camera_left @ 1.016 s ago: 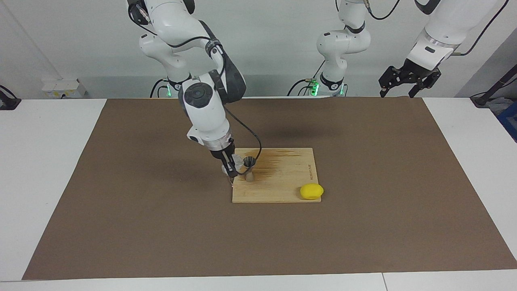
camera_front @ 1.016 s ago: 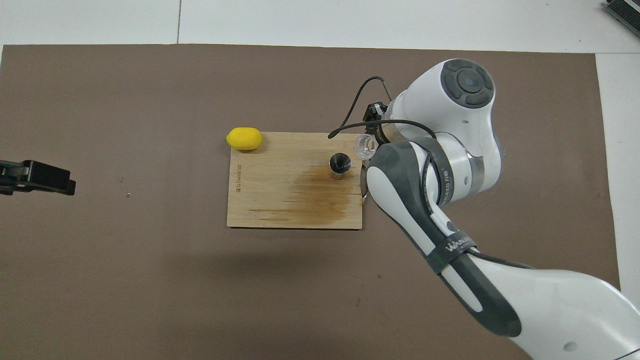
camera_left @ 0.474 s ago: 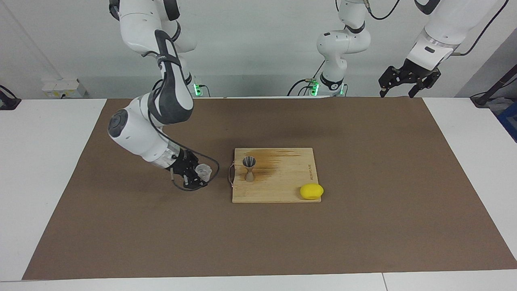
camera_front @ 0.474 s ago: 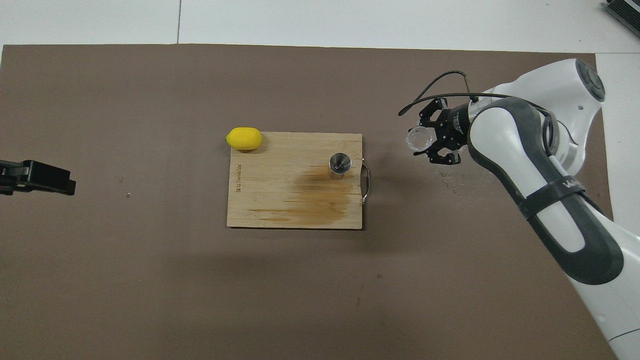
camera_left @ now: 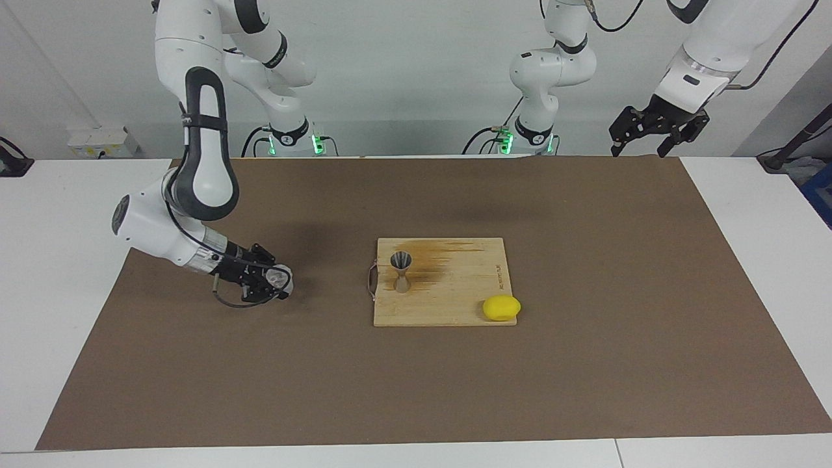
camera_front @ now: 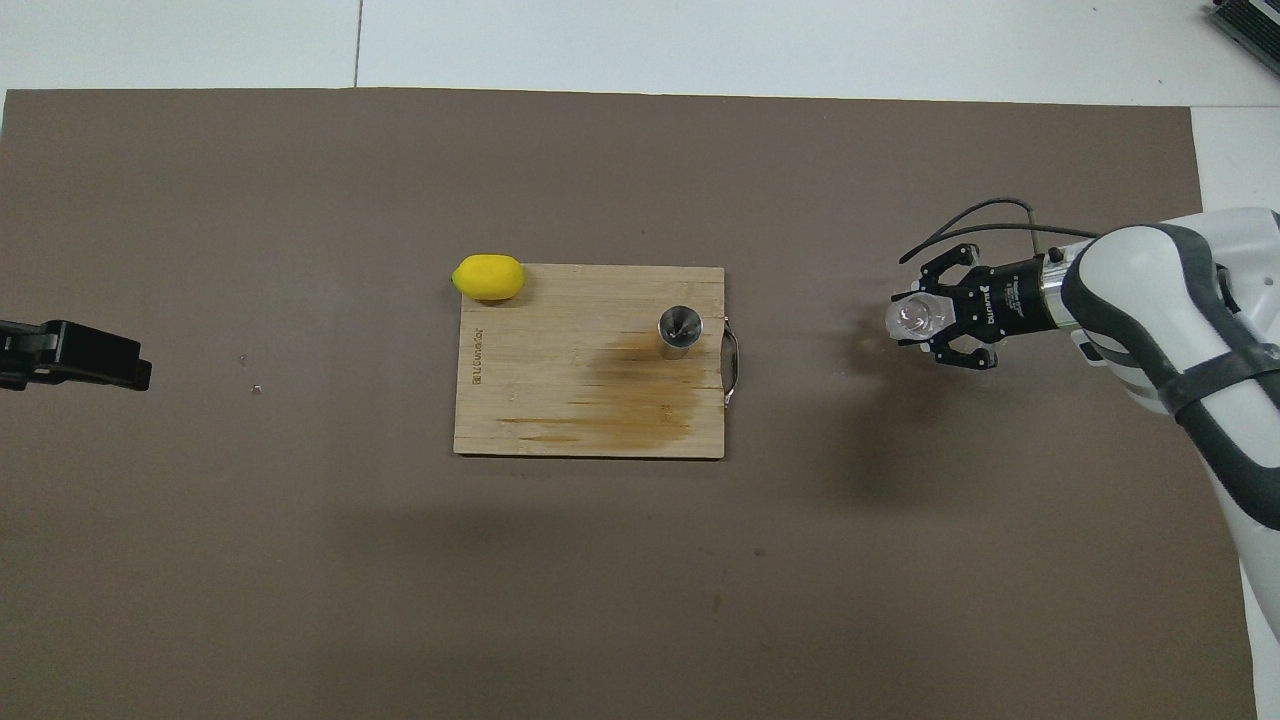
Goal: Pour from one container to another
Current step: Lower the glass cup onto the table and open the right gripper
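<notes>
The grey metal hourglass jigger stands upright on the wooden cutting board, near the board's handle end; it also shows in the overhead view. My right gripper is shut on the small clear ribbed cup. It holds the cup low over the brown mat, off the board, toward the right arm's end of the table. I cannot tell whether the cup touches the mat. My left gripper waits open and raised at the left arm's end.
A yellow lemon lies at the board's corner farthest from the robots, toward the left arm's end. The board has a dark wet-looking stain and a metal handle. The brown mat covers the white table.
My right gripper has carried the cup away from beside the jigger, off the board toward the right arm's end, and lower to the mat. The jigger, lemon and left arm have not moved.
</notes>
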Robot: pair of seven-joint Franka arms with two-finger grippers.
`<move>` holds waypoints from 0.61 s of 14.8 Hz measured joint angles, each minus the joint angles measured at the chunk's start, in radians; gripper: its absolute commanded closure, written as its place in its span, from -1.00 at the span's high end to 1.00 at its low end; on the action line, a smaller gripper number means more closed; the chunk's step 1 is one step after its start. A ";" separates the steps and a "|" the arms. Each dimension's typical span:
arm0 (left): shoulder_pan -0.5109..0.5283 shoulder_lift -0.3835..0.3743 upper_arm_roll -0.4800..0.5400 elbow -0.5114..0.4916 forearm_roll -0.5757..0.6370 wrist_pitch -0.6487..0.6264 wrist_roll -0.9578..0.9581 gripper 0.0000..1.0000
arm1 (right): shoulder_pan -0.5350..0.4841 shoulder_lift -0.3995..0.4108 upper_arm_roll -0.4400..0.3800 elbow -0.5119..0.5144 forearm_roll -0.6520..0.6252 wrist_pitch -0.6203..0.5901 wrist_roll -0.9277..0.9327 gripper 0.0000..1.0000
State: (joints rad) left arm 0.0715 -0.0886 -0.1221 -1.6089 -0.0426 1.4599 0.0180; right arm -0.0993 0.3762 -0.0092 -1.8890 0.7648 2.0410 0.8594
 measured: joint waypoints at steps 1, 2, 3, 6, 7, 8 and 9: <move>0.000 0.000 0.000 0.000 0.000 0.000 0.000 1.00 | -0.020 0.010 0.000 -0.008 0.010 -0.006 -0.030 -0.86; 0.000 0.000 0.000 0.000 0.000 0.000 0.000 1.00 | -0.035 0.019 0.000 -0.011 0.015 -0.011 -0.049 -0.85; 0.000 0.000 0.000 0.000 0.000 0.000 0.000 1.00 | -0.045 0.027 0.000 -0.013 0.019 -0.016 -0.061 -0.81; 0.000 0.000 0.000 0.000 0.000 0.000 0.000 1.00 | -0.053 0.040 0.000 -0.029 0.059 -0.018 -0.103 -0.79; 0.000 0.000 0.000 0.000 0.000 0.000 0.000 1.00 | -0.057 0.043 0.000 -0.035 0.062 -0.018 -0.112 -0.79; 0.000 0.000 0.000 0.000 0.000 0.000 0.000 1.00 | -0.064 0.045 0.000 -0.041 0.063 -0.018 -0.117 -0.79; 0.000 0.000 0.000 0.000 0.000 0.000 0.000 1.00 | -0.072 0.046 0.000 -0.046 0.063 -0.018 -0.120 -0.79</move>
State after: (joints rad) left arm 0.0715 -0.0886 -0.1221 -1.6091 -0.0426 1.4599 0.0180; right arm -0.1711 0.4220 -0.0088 -1.9353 0.8276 2.0233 0.7392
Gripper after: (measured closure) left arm 0.000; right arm 0.493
